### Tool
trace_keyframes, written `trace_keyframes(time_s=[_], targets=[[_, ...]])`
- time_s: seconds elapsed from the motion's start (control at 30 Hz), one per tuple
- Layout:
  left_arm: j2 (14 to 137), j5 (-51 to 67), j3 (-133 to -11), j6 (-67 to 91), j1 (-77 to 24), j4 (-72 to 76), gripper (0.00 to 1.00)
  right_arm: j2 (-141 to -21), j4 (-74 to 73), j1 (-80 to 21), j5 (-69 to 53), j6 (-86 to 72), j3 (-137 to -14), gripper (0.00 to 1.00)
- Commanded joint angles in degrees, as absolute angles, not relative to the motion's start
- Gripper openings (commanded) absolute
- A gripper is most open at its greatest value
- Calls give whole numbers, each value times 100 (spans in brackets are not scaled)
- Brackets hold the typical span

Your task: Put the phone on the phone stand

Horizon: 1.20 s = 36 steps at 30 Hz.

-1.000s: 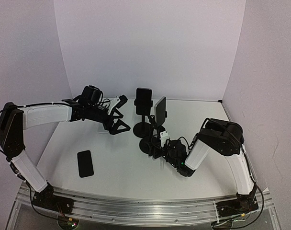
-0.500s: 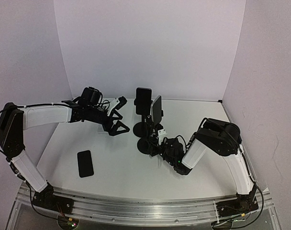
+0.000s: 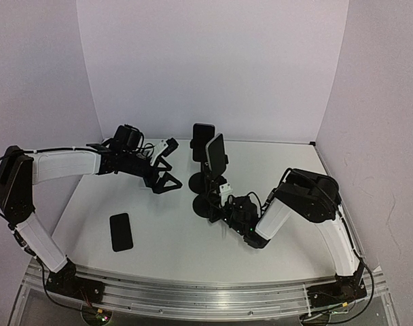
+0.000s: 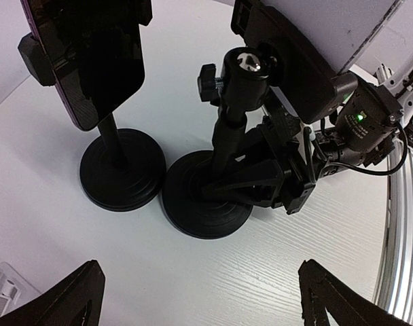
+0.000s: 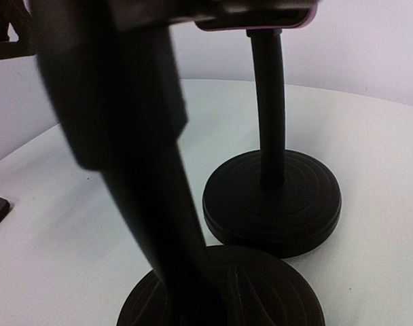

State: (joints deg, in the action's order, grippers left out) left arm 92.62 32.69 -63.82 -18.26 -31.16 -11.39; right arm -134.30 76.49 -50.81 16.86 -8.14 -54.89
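A black phone (image 3: 121, 231) lies flat on the white table at the front left, with no gripper near it. Two black phone stands stand mid-table. The far stand (image 3: 201, 180) carries a purple-edged phone (image 4: 91, 61). The near phone stand (image 3: 210, 206) holds a dark slab (image 3: 215, 153) in its clamp. My right gripper (image 3: 220, 205) is low on that stand's pole (image 4: 223, 146), its fingers (image 4: 261, 178) closed on either side of it. The pole (image 5: 166, 224) fills the left part of the right wrist view. My left gripper (image 3: 167, 165) hangs open and empty to the left of both stands, its fingertips (image 4: 77, 292) wide apart.
A small white plastic piece (image 4: 4, 288) lies on the table under the left gripper. The two stand bases (image 5: 271, 200) almost touch. Pale walls close the table at the back and both sides. A metal rail (image 3: 193, 295) runs along the near edge.
My right gripper has closed around the near stand's pole, and that stand's head has swung left toward the far stand. The left arm has drifted slightly left, still open.
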Motion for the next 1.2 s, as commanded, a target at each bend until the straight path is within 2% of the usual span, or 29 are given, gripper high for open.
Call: trace_keyframes(time_s=[0.0,0.17,0.27,0.43,0.7,0.97,1.17], targets=[[9038,3216,-6341,-1923,-3078,-1009,99,-13469,10283,-5052,1921,-651,-5511,14],[9054,3211,-6355,-1934,-3080,-1011,99,-13386,10283,-5049,2095,-510,-5364,3],[9058,3203,-6352,-1943,-3077,-1006,99,-13302,10283,-5052,2238,-367,-5239,0],[9072,3189,-6353,-1955,-3071,-976,99,-13021,10283,-5049,2800,56,-4882,0],[8994,3094,-6285,-2006,-3058,-950,99,-12551,10283,-4710,5077,623,-4176,0],[8991,3053,-6362,-2053,-3038,-962,99,-12567,10274,-4119,6086,570,-4222,0],[9013,3029,-6417,-2096,-3036,-923,99,-12813,10282,-4058,6314,500,-4609,0]])
